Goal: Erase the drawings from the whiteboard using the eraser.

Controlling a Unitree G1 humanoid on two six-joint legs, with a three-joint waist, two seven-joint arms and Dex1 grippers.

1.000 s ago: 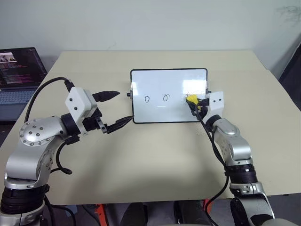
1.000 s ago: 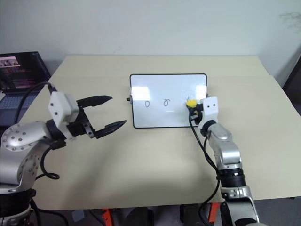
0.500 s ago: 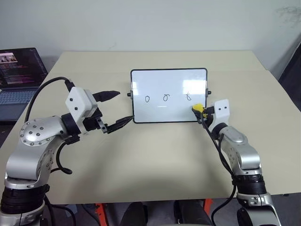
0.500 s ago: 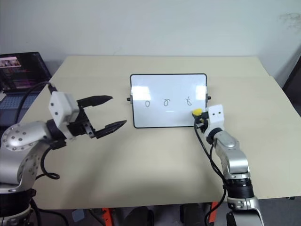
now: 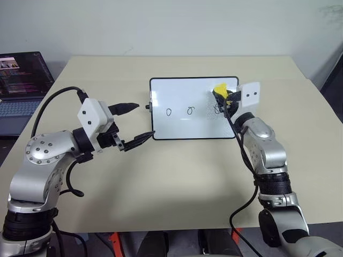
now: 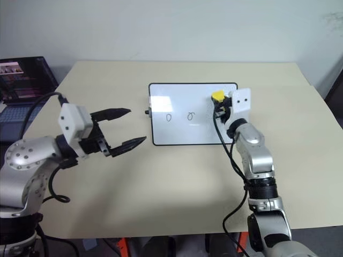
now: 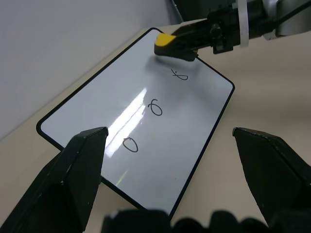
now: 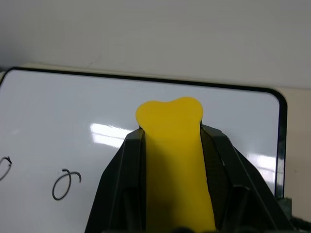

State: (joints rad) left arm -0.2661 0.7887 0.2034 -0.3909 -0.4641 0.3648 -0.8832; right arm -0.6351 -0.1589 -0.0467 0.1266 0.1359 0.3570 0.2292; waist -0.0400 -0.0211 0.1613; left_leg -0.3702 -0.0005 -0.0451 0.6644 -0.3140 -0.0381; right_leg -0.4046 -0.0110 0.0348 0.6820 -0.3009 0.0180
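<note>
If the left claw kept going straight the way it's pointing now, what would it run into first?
Most likely the whiteboard: the left claw is open and points at its face, near the left-hand scribble. Depth is hard to judge, so it might clip the lower frame first.

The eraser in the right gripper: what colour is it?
Yellow; the eraser shows best in the right wrist view, clamped in the right gripper.

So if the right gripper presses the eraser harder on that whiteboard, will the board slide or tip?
Probably tip rather than slide: the whiteboard seems to stand upright on the smooth table, and nothing holds it; the left gripper hangs open beside it. It looks thin and light. The eraser, clamped in the right gripper, sits near the upper right corner, so it may pivot.
</note>
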